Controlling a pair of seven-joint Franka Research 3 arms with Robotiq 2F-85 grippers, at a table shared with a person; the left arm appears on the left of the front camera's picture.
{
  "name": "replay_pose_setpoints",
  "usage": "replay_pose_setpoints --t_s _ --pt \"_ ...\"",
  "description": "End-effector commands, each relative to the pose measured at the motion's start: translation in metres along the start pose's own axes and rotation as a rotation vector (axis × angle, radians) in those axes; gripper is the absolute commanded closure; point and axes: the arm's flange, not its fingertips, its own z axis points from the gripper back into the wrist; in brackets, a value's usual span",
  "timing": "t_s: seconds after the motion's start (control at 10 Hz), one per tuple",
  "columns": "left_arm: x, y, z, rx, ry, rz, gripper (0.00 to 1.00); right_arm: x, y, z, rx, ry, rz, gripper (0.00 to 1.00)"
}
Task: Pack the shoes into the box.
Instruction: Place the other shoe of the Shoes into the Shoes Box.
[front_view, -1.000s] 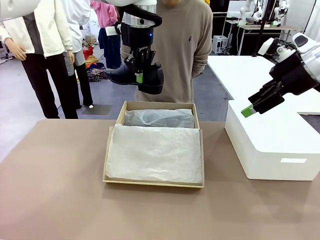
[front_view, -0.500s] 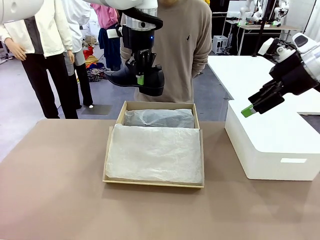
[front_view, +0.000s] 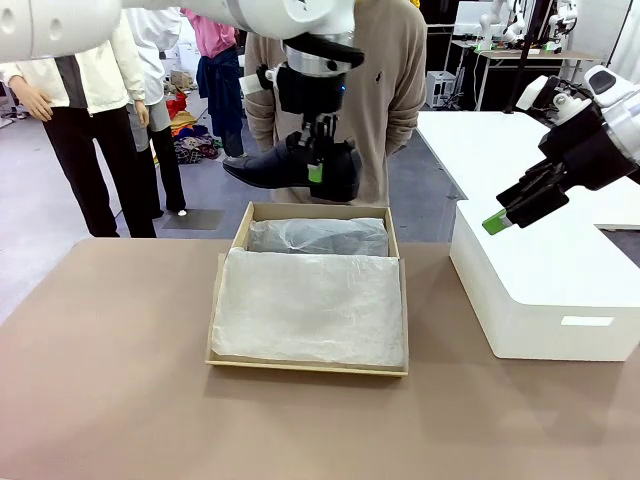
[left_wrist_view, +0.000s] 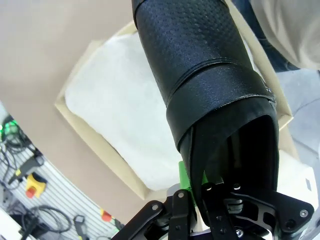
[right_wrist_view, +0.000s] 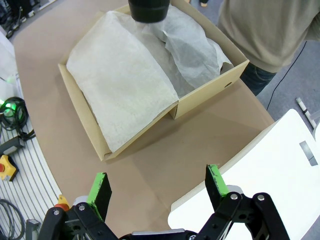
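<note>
Hanging in the upper middle of the front view, one black shoe is clamped at its heel end by the left gripper. Its toe points to picture left and its sole is roughly level. It is held in the air above the far end of the box and is clear of it. In the left wrist view, the two jaws pinch the wall of the shoe's heel opening.

The brown cardboard box lies open at the centre of the table. White tissue paper lies flat over its nearer, shallower part. The deeper far part holds crumpled tissue that looks darker, and what lies under it cannot be made out.

The left arm comes in from the upper left, its wrist vertical and its fingers pointing straight down. A person in a beige sweater stands just behind the shoe.

At the right edge, the right gripper hovers over a white block. It slants down toward picture left, and its green-padded jaws are spread wide with nothing between them.
</note>
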Motion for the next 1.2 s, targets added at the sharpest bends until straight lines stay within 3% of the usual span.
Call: replay_pose_setpoints --t_s 0.0,0.4,1.0,1.1 --pt "-0.017 -0.005 -0.004 0.004 -0.069 0.097 1.00 0.001 -0.001 -0.001 0.009 -0.015 0.002 0.00" --pt "-0.038 -0.013 -0.044 -0.022 -0.038 0.180 1.00 0.001 -0.001 -0.001 0.009 -0.015 0.002 0.00" --pt "-0.039 -0.025 -0.087 0.042 0.004 0.186 1.00 0.001 -0.001 -0.001 0.009 -0.015 0.002 0.00" --pt "-0.041 -0.024 -0.092 0.019 0.003 0.131 1.00 0.001 -0.001 -0.001 0.009 -0.015 0.002 0.00"
